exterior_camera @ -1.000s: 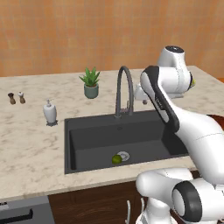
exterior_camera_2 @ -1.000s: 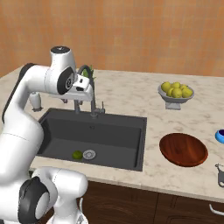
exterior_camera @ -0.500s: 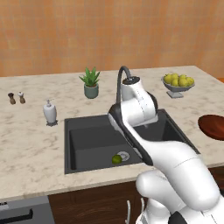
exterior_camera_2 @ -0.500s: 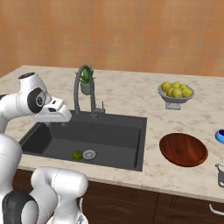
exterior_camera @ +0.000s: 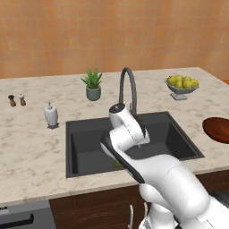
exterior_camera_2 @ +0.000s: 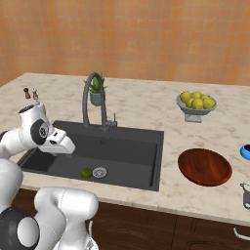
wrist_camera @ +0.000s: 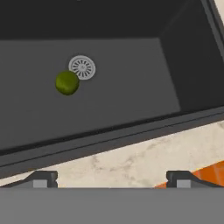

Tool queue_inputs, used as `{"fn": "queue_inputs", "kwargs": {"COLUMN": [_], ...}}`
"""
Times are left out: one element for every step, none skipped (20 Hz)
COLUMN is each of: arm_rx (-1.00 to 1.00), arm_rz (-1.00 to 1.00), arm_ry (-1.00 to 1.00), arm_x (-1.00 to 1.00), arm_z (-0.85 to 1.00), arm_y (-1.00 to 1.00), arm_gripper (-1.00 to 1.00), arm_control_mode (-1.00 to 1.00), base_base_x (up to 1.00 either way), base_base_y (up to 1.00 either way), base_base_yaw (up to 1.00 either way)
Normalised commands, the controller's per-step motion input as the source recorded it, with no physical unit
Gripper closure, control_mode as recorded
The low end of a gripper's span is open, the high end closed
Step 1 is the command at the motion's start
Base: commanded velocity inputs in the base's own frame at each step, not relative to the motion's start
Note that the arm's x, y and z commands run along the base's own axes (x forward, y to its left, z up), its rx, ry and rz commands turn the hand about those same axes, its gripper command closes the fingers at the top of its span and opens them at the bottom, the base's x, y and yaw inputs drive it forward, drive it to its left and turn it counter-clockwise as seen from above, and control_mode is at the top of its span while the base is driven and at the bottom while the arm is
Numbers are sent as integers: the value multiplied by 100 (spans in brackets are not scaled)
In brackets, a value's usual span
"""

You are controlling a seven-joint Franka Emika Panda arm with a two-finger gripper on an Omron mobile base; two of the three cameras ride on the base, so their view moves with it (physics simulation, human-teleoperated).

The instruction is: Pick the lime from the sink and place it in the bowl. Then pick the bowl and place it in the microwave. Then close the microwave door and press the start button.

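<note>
The lime (wrist_camera: 67, 82) lies on the floor of the dark grey sink (wrist_camera: 131, 78), touching the left side of the round silver drain (wrist_camera: 82, 67). In the right base view the lime (exterior_camera_2: 86, 172) sits at the front of the sink (exterior_camera_2: 122, 146). My gripper (wrist_camera: 111, 179) is open, its fingertips wide apart with nothing between them. It hovers over the sink's rim, well above the lime and apart from it. The reddish-brown bowl (exterior_camera_2: 204, 166) stands on the counter to the right of the sink. The microwave is out of view.
A tall arched faucet (exterior_camera_2: 93, 97) rises behind the basin. On the counter stand a grey footed bowl of lemons (exterior_camera_2: 197, 103), a potted plant (exterior_camera: 93, 84), a soap dispenser (exterior_camera: 51, 115) and two small shakers (exterior_camera: 15, 100). A blue object (exterior_camera_2: 245, 151) sits at the far right.
The arm has swung down from high above the counter to low over the sink. The lime and the bowl have stayed where they were.
</note>
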Motion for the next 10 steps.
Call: {"fn": "queue_inputs", "kwargs": {"arm_rx": [-3,-4,-5,0,0,-3,-2,0,0,0], "arm_rz": [-7,-9,-12,-9,-9,-9,-8,-6,-5,-5], "arm_ry": [3,3,5,3,5,9,11,11,10,11], "arm_x": [34,42,59,64,66,69,70,72,71,69], "arm_z": [-86,-85,-84,-71,-74,-68,-66,-61,-52,-49], "arm_y": [18,29,41,18,23,24,15,0,0,0], "arm_gripper": [-100,-100,-100,-100,-100,-100,-100,-100,-100,-100], "arm_control_mode": [-100,-100,-100,-100,-100,-100,-100,-100,-100,-100], "base_base_x": [0,0,0,0,0,0,0,0,0,0], "base_base_y": [0,0,0,0,0,0,0,0,0,0], "base_base_yaw": [0,0,0,0,0,0,0,0,0,0]}}
